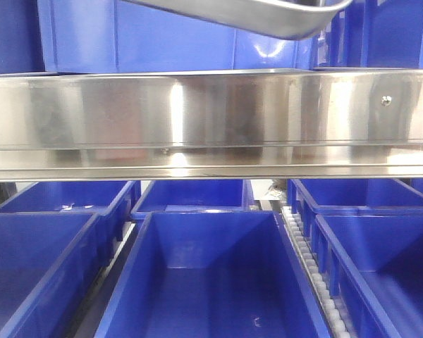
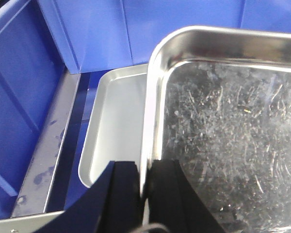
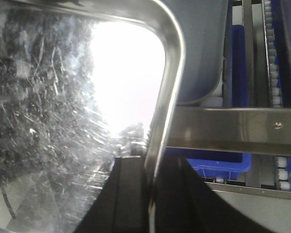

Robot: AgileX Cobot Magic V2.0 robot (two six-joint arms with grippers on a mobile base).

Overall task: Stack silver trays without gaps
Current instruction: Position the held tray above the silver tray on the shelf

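Note:
A scratched silver tray (image 2: 223, 136) is held up in the air between both arms. My left gripper (image 2: 144, 167) is shut on its left rim, one finger inside and one outside. My right gripper (image 3: 149, 165) is shut on the right rim of the same tray (image 3: 48, 97). In the front view only its underside (image 1: 268, 15) shows at the top edge; neither gripper appears there. A second silver tray (image 2: 116, 121) lies lower, offset to the left, partly covered by the held one. Its rounded corner (image 3: 199, 53) also shows in the right wrist view.
A long shiny steel rail (image 1: 211, 120) with a screw (image 1: 385, 101) spans the front view. Several blue bins (image 1: 211, 282) stand in rows below it, with roller tracks (image 1: 317, 282) between them. Blue bin walls (image 2: 24, 97) rise close on the left of the lower tray.

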